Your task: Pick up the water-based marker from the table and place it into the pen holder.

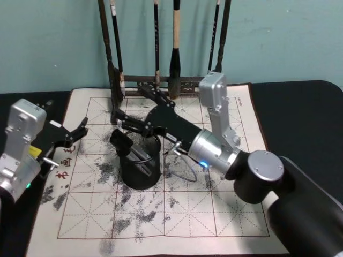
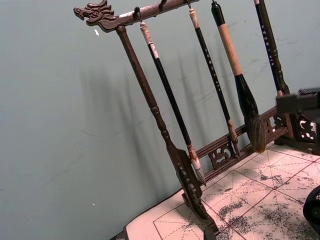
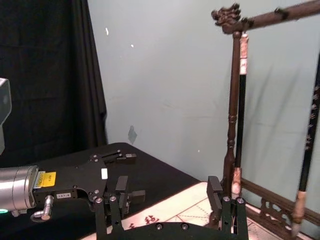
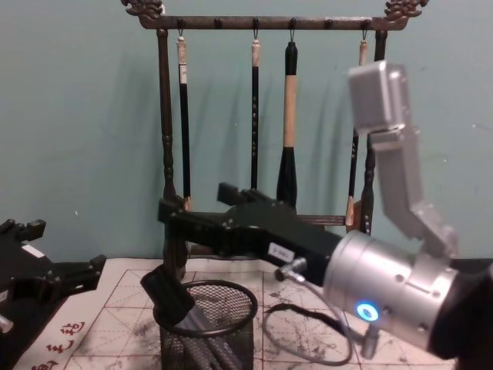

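Note:
The water-based marker (image 1: 121, 144) stands tilted in the pen holder (image 1: 140, 170), its black cap (image 4: 165, 291) leaning out over the rim toward my left and its grey barrel down inside the mesh. The pen holder (image 4: 208, 333) stands on the table (image 1: 225, 214) near the mat's middle. My right gripper (image 1: 128, 103) hovers just above the holder, open, with nothing between its fingers (image 3: 215, 192). In the chest view the right gripper (image 4: 192, 202) is a little above the cap and apart from it. My left gripper (image 1: 75, 135) rests open at the mat's left edge.
A tall dark wooden brush rack (image 1: 161, 83) with several hanging brushes (image 4: 288, 116) stands at the back of the mat, close behind my right gripper. A grey cable (image 1: 185, 168) loops beside the holder. Black table surface (image 1: 300, 112) surrounds the mat.

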